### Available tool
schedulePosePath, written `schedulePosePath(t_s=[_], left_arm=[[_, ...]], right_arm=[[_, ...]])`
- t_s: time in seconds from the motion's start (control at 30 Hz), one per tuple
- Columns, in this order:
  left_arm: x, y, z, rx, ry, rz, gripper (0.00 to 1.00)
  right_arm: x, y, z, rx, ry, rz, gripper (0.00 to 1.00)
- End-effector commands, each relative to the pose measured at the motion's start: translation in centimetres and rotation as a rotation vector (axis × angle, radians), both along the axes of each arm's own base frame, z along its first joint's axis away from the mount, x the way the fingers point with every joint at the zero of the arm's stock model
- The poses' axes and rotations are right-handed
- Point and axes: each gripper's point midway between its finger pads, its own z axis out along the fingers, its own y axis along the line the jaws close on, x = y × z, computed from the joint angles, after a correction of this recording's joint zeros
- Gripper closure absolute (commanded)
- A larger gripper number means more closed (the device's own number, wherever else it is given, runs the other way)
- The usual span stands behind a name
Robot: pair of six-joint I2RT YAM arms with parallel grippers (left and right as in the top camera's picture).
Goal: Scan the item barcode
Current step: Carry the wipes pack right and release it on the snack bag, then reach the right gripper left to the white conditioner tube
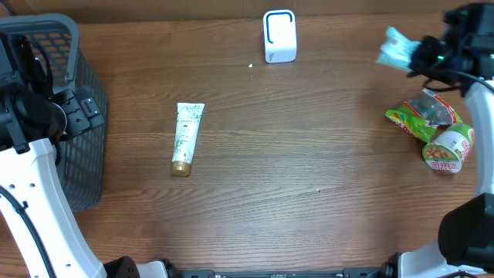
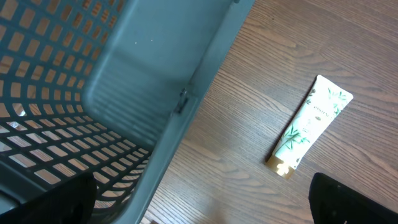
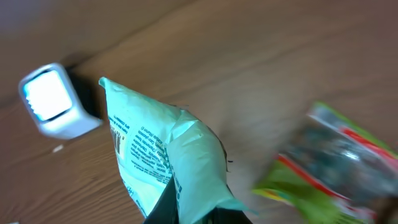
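- The right arm is up at the far right corner of the bench. Its jaws are clenched on a pale green packet and hold it up in the air.
- The packet has small dark print on one side. I cannot tell if a barcode is there.
- The white scanner stands at the far edge of the bench, well to the left of the packet. Bare wood lies between them.
- Near the right edge, a bright green snack bag and a small round cup lie touching.
- A white tube with a gold cap lies flat in the middle left.
- A gray basket sits at the left edge. The left arm is by its rim, jaws spread wide, holding nothing.
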Motion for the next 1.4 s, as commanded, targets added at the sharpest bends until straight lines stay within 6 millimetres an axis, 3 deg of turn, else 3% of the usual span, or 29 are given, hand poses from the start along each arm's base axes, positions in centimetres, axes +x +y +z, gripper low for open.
schedulePosePath(t_s=[0.0, 0.03, 0.2, 0.43, 0.5, 0.53, 0.63, 0.67, 0.77, 0.93, 1.03, 1.13, 1.2, 1.3, 1.37], left_arm=[[0.0, 0.1, 0.0, 0.004, 0.002, -0.014, 0.00], [0.0, 0.1, 0.0, 0.003, 0.002, -0.013, 0.00], [0.0, 0.1, 0.0, 0.004, 0.002, -0.014, 0.00], [0.0, 0.1, 0.0, 0.004, 0.002, -0.014, 0.00], [0.0, 0.1, 0.0, 0.004, 0.002, -0.014, 0.00], [0.0, 0.1, 0.0, 0.003, 0.002, -0.013, 0.00], [0.0, 0.1, 0.0, 0.003, 0.002, -0.013, 0.00], [0.0, 0.1, 0.0, 0.003, 0.002, -0.013, 0.00], [0.0, 0.1, 0.0, 0.004, 0.002, -0.014, 0.00], [0.0, 0.1, 0.0, 0.003, 0.002, -0.013, 0.00], [0.0, 0.1, 0.0, 0.004, 0.002, -0.014, 0.00], [0.0, 0.1, 0.0, 0.004, 0.002, -0.014, 0.00], [0.0, 0.1, 0.0, 0.004, 0.002, -0.014, 0.00], [0.0, 0.1, 0.0, 0.004, 0.002, -0.014, 0.00], [0.0, 0.1, 0.0, 0.004, 0.002, -0.014, 0.00]], right_arm=[[-0.9, -3.9, -3.9, -0.054, 0.101, -0.132, 0.96], [-1.0, -4.7, -5.9, -0.051, 0.143, -0.150, 0.96], [-0.5, -6.4, -10.2, -0.094, 0.225, -0.190, 0.96], [-0.1, -6.3, -15.6, -0.066, 0.320, -0.177, 0.96], [-0.1, -6.2, -15.6, -0.066, 0.321, -0.174, 0.88], [-0.1, -6.2, -15.5, -0.067, 0.318, -0.175, 0.77], [0.1, -6.2, -15.0, -0.068, 0.314, -0.175, 0.47], [0.0, -6.2, -14.7, -0.066, 0.318, -0.176, 0.31], [-0.2, -6.2, -13.9, -0.063, 0.329, -0.177, 0.27], [-0.5, -4.5, -9.9, 0.005, 0.281, -0.127, 0.23], [-0.1, -1.7, -6.9, 0.119, 0.213, -0.047, 0.23], [0.1, 2.6, -3.8, 0.303, 0.131, 0.093, 0.04], [-0.1, 6.4, -1.7, 0.480, 0.085, 0.227, 0.00], [-0.3, 10.9, -0.2, 0.613, 0.052, 0.377, 0.00], [-0.4, 13.5, -0.3, 0.604, 0.053, 0.439, 0.00]])
